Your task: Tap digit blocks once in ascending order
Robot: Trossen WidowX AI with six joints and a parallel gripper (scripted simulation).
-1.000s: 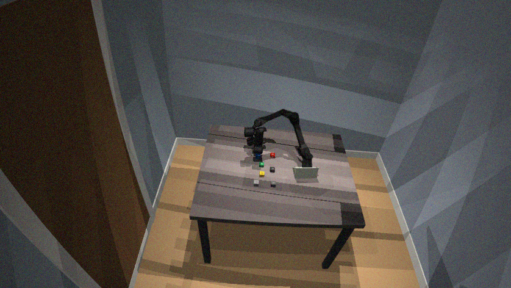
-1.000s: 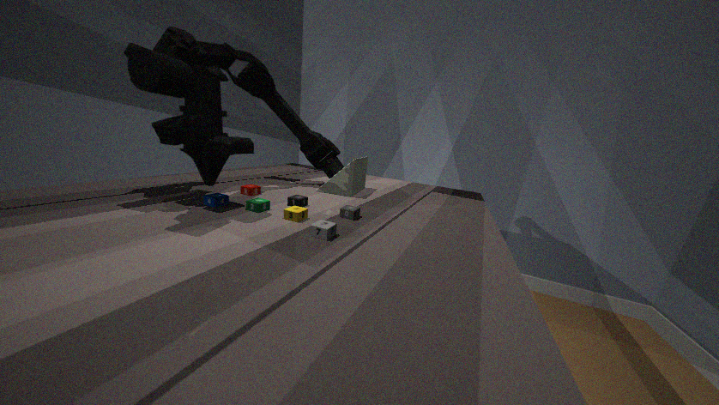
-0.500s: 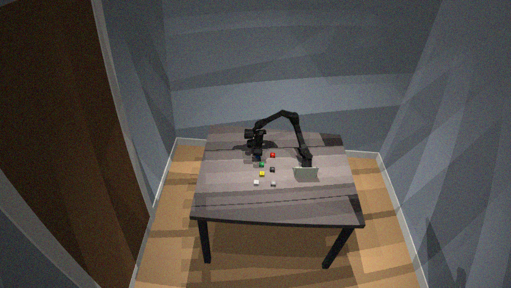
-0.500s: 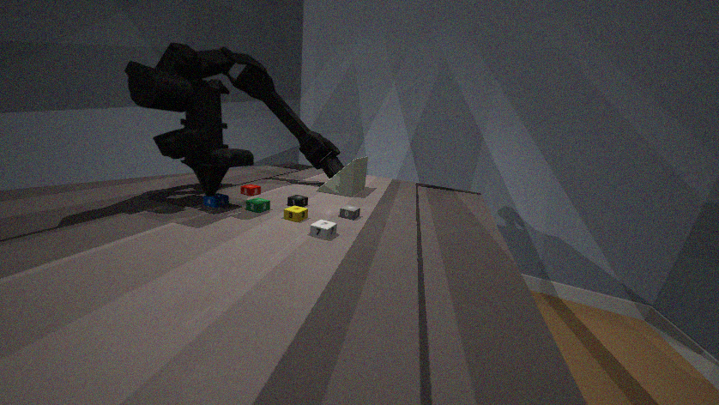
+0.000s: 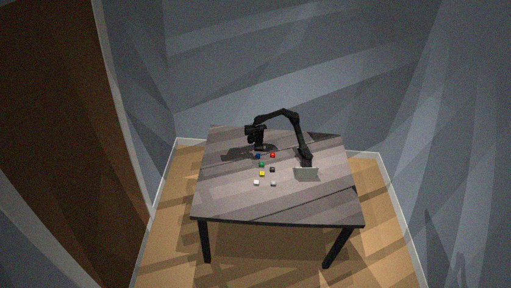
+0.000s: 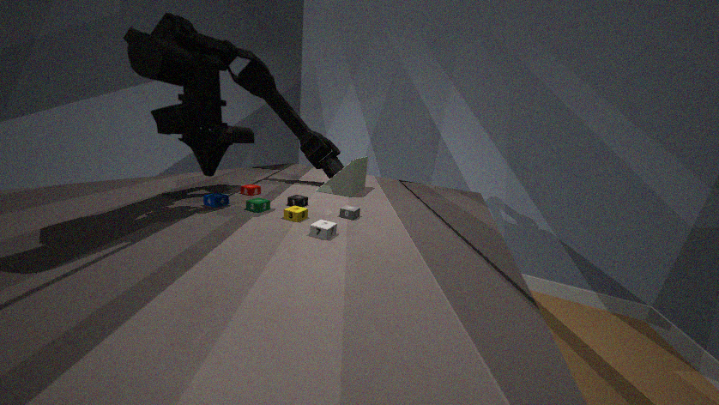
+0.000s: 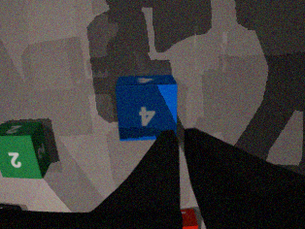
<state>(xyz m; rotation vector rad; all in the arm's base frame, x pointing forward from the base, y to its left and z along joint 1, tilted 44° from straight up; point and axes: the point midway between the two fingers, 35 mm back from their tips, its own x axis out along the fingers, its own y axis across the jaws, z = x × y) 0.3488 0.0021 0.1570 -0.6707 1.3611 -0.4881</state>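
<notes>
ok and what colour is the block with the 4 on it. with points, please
Blue; the block marked 4 (image 5: 257,155) (image 6: 216,200) (image 7: 138,107) shows best in the wrist view.

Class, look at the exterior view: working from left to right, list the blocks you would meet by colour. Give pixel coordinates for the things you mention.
Blue block (image 5: 257,155) (image 6: 215,200) (image 7: 138,107), red block (image 5: 272,155) (image 6: 250,190) (image 7: 189,219), green block (image 5: 261,164) (image 6: 257,205) (image 7: 18,157), white block (image 5: 256,182) (image 6: 323,229), grey block (image 5: 273,183) (image 6: 349,213). Yellow and black overlap, so they are left out.

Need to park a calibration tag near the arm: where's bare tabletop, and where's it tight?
In the top view, there's bare room between the white block and the table's near edge, also right of the pale wedge. It's crowded among the seven blocks, worst around blue, with the gripper above.
</notes>
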